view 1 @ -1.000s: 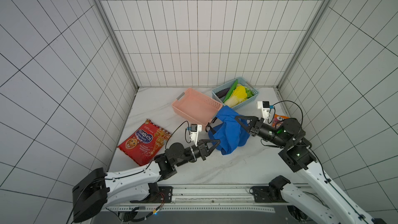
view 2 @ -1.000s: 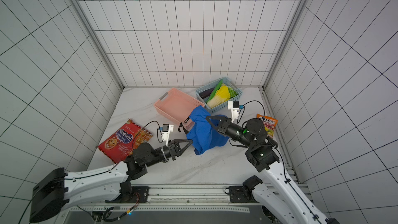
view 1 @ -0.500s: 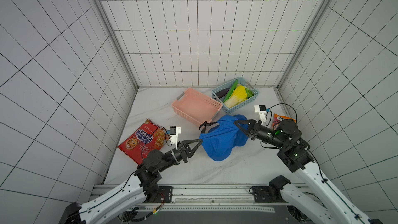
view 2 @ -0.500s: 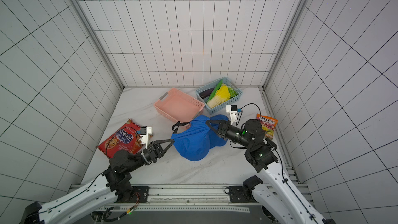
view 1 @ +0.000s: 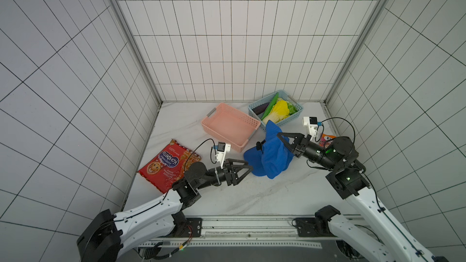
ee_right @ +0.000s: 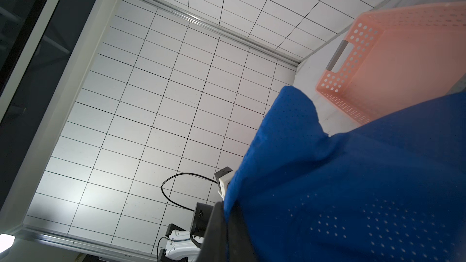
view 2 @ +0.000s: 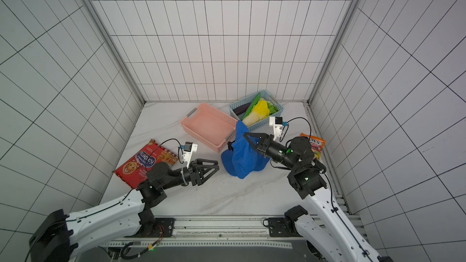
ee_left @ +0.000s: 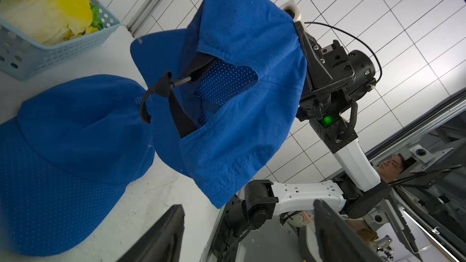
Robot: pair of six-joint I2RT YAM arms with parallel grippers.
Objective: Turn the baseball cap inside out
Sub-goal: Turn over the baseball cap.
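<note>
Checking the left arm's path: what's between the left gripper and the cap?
Only a strip of bare table between the left gripper and the baseball cap; the left wrist view shows it.

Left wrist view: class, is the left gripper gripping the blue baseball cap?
No: the left gripper has its jaws standing open with nothing between them, and the baseball cap lies beyond their tips.

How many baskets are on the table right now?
2: an empty pink basket near the back, and a blue basket of vegetables beside it, toward the robot's right. None seems hidden.
</note>
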